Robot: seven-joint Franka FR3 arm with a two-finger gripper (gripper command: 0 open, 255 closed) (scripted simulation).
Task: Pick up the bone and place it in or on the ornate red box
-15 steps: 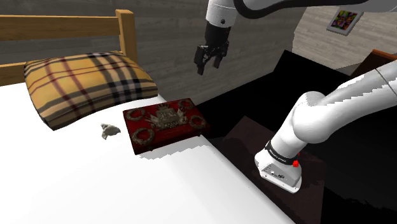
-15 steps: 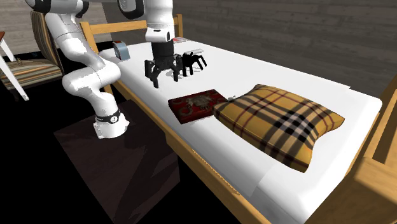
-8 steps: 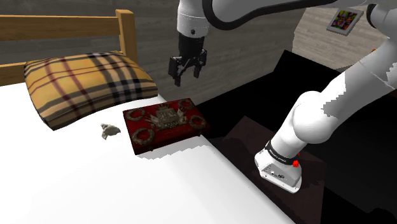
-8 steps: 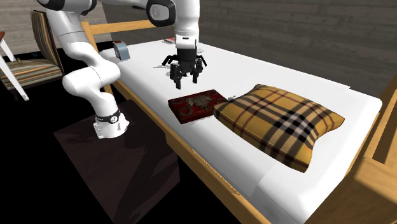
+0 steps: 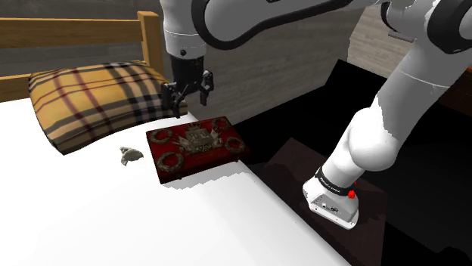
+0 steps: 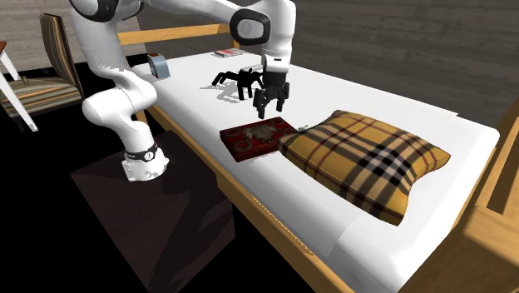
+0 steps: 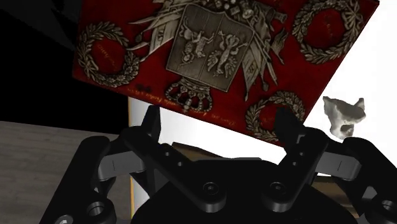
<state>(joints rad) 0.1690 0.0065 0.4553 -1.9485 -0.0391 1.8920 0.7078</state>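
Black gripper (image 5: pixel 189 99), 2 fingers spread and empty, is hovering beside ornate red box (image 5: pixel 197 146); small pale bone (image 5: pixel 130 155) is lying past the box toward the shoulder view's left.

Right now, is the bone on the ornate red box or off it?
Off it. The bone lies on the white bed, apart from the red box; the open gripper is empty.

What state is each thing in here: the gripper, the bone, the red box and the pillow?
gripper: open, empty, hovering above the red box's far side
bone: lying on the white bed, beside the red box with a gap between, not gripped
red box: lying flat near the bed's edge, nothing on top of it
plaid pillow: resting at the headboard end, untouched
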